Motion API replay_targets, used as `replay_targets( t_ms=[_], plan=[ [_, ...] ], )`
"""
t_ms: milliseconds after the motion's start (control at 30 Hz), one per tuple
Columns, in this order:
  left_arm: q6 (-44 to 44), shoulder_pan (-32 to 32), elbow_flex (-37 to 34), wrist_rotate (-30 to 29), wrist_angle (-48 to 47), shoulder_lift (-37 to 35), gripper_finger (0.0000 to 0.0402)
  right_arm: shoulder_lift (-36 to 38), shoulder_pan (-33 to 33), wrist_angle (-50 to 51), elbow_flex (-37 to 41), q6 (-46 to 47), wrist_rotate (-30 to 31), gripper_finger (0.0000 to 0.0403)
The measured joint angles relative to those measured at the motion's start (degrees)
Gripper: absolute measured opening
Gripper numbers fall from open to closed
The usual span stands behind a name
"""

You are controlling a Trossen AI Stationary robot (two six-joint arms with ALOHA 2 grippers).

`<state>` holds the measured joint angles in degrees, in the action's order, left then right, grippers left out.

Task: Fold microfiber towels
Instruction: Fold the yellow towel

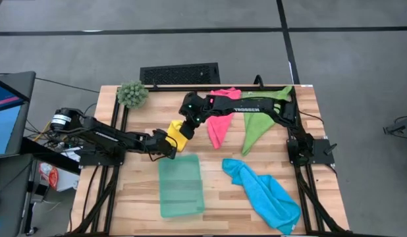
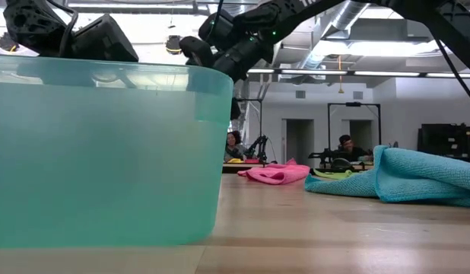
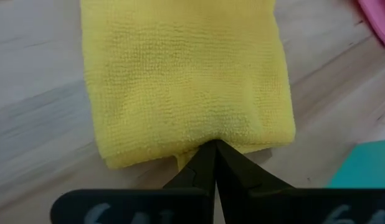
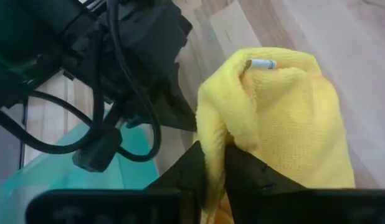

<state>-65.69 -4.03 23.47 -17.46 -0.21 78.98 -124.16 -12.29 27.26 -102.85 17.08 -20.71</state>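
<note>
Near the bench (image 1: 256,191) middle, beside tray (image 1: 181,187): yellow towel (image 1: 178,133) folded small, pinched at one edge by left hand (image 3: 212,148), fingers together on it; right hand (image 4: 216,155) clamped loosely over opposite fold. Risk: letting go unevenly, springing the fold open or dragging towel askew.

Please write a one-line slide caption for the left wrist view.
Left pincer, shut, pinches the edge of the folded yellow microfiber towel on the wooden table.
</note>
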Motion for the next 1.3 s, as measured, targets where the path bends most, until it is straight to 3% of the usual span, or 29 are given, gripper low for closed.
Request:
replay_targets(
  t_ms=[467,667,967,1300],
  plan=[
    [-0.11,0.02,0.02,-1.96,1.46,-0.02,0.0000,0.00,0.79,-1.27,0.00,-0.50,2.60,0.0191],
    [-0.15,0.00,0.04,-1.98,1.45,-0.02,0.0000,0.00,0.39,-2.16,-0.02,-1.30,2.37,0.0214],
    [-0.09,0.01,0.04,-1.94,1.23,-0.04,0.0000,-0.12,1.48,15.65,0.35,-32.20,2.98,0.0206],
    [-0.09,0.79,0.06,-1.88,1.23,-0.07,0.0000,-0.97,5.06,6.77,5.68,-43.45,11.67,0.0196]
  ],
)
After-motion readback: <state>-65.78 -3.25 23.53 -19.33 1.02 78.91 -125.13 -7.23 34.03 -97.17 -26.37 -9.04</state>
